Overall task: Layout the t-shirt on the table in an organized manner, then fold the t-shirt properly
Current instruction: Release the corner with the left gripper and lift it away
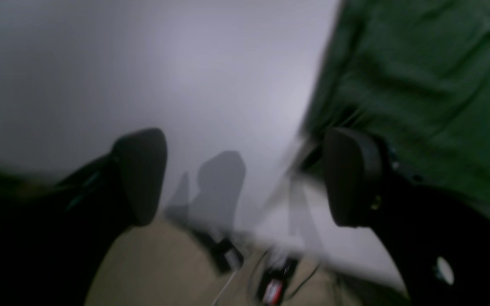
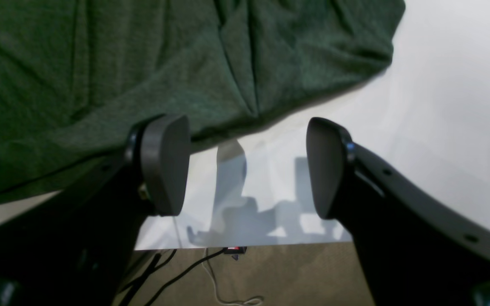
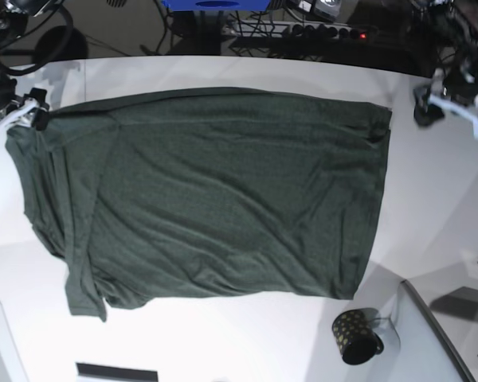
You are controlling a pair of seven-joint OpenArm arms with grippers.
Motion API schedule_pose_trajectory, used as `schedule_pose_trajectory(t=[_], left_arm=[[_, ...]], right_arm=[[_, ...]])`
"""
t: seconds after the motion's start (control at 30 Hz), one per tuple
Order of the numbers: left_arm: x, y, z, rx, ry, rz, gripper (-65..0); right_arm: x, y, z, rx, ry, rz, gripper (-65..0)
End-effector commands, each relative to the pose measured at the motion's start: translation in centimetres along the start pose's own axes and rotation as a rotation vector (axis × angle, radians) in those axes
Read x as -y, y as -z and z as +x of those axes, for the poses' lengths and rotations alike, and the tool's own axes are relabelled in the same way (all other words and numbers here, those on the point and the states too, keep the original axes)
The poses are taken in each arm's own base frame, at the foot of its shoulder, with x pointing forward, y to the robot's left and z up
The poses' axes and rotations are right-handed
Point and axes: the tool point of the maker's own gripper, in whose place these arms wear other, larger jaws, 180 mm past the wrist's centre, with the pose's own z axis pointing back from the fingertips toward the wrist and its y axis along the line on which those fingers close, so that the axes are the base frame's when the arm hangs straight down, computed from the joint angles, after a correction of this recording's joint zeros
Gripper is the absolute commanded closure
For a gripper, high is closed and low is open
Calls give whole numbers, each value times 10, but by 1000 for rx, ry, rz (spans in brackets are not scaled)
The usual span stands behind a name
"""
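The dark green t-shirt (image 3: 223, 191) lies spread out on the white table (image 3: 430, 215), with wrinkles across its middle and bunched folds at its left end. My left gripper (image 1: 245, 176) is open with nothing between its fingers; the t-shirt (image 1: 423, 85) edge runs just behind its right finger (image 1: 351, 178). In the base view it hovers off the shirt's upper right corner (image 3: 430, 105). My right gripper (image 2: 245, 165) is open and empty over bare table (image 2: 449, 127), close to the t-shirt (image 2: 143, 63) hem. The base view shows this gripper (image 3: 28, 115) at the shirt's upper left corner.
A small dark gold-dotted mug (image 3: 357, 336) stands near the front right, beside a grey tray-like panel (image 3: 438, 334). Cables and a power strip (image 3: 319, 32) lie beyond the table's far edge. Floor and cables (image 2: 211, 272) show past the table edge under the right gripper.
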Motion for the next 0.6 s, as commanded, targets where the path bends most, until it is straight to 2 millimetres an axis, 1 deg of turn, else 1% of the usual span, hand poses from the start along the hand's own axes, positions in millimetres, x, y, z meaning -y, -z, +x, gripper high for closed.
schedule_pose_trajectory(t=[0.0, 0.07, 0.1, 0.13, 0.17, 0.27, 0.33, 0.37, 0.47, 0.5, 0.57], left_arm=[[-9, -8, 6, 28, 8, 16, -548], [-23, -17, -6, 6, -3, 53, -545], [-29, -21, -10, 0, -10, 69, -533], [-34, -24, -15, -9, -15, 80, -505], [-39, -28, -19, -14, -22, 93, -459], [-48, -35, -26, -23, -34, 118, -290], [-49, -37, -30, -35, -32, 122, -181], [-49, -37, -30, -35, -32, 122, -130], [-49, -37, -32, -40, -31, 122, -23], [-49, -37, -32, -40, -31, 122, 0], [-49, -37, -32, -40, -31, 122, 0]], right_arm=[[2, -3, 14, 47, -6, 0, -396], [1, -2, 17, 53, -5, 3, -396], [0, -1, 18, 55, -5, 4, -396], [0, 0, 17, 52, -1, 7, -395], [-1, 2, 15, 46, 3, 12, -395], [-4, 8, 16, 41, 19, 29, -395], [-5, 11, 13, 32, 26, 35, -393], [-6, 11, 15, 37, 27, 38, -392], [-6, 11, 16, 39, 26, 38, -390], [-6, 12, 16, 35, 26, 38, -390], [-6, 12, 16, 34, 26, 38, -389]])
